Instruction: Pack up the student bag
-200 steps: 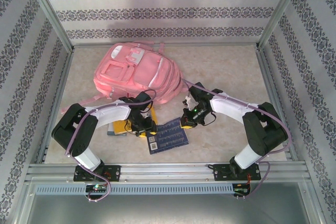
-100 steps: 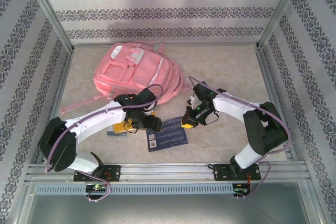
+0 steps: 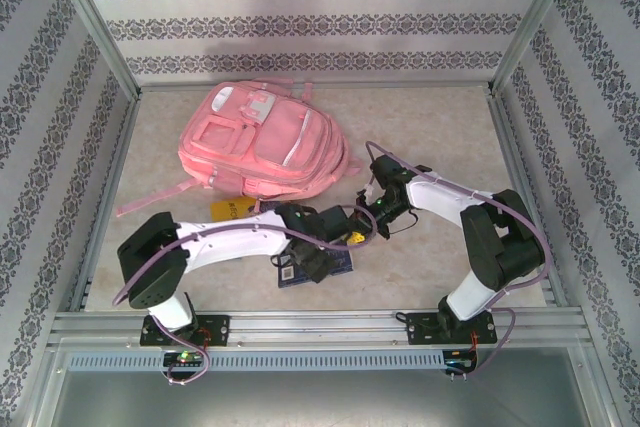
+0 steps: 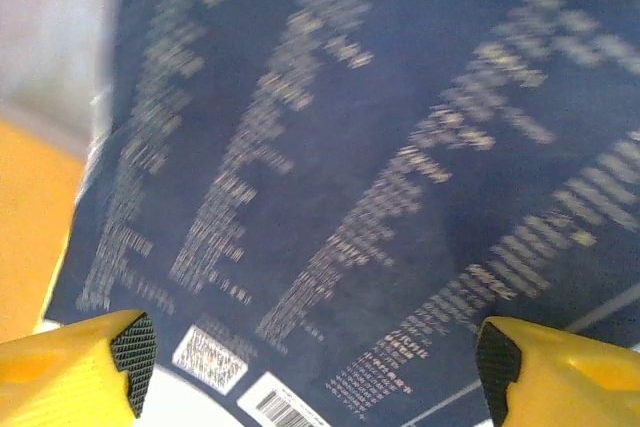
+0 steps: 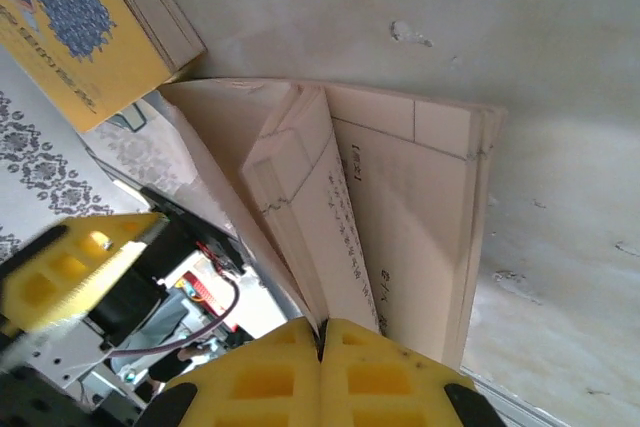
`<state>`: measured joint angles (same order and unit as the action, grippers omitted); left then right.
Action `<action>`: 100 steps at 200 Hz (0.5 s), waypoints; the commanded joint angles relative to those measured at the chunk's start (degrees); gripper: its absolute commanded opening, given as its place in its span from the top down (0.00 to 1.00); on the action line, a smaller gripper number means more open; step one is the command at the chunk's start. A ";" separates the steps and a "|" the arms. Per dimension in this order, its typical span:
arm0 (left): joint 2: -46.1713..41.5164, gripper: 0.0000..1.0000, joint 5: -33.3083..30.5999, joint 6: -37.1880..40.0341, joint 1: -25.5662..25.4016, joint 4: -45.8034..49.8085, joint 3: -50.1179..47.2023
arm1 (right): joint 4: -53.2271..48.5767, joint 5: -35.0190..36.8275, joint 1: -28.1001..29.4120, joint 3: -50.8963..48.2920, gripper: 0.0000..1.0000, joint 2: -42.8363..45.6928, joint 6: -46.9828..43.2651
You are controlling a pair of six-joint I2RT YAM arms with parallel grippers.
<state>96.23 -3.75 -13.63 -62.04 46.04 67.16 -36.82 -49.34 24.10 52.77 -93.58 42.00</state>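
So, counting left to right: one bag, two books, two pincers.

The student bag is the single big pink backpack lying flat on the table, towards the far left, front pockets facing up and one strap trailing off to the left. It's well apart from both pincers.

Just in front of it, a bit nearer the arms, is book number one, the yellow book. From the overhead camera only its top part peeks out from behind the left arm.

Next is the left gripper, reached across towards the middle. Its two yellow fingers are spread wide and have hold of nothing. It's pointing straight down at book number two, the blue book, and its wrist camera shows dark cover with rows of pale print and two barcode stickers at the lower edge. Can't tell whether the fingertips actually touch the cover.

Furthest right is the right gripper, parked at the blue book's right-hand edge. Its two fingers are pinched fully together, with the book's pale pages fanning up and away from the seam between them, so it looks clamped on that edge, which is lifted off the table.
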 commanded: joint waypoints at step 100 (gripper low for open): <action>2.75 0.15 2.73 9.11 -4.93 -7.00 1.52 | 7.14 -4.52 -4.09 -0.82 1.00 -1.06 8.09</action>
<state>98.63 -4.86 -5.91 -66.11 40.32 68.90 -31.81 -52.16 20.58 52.75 -94.32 47.70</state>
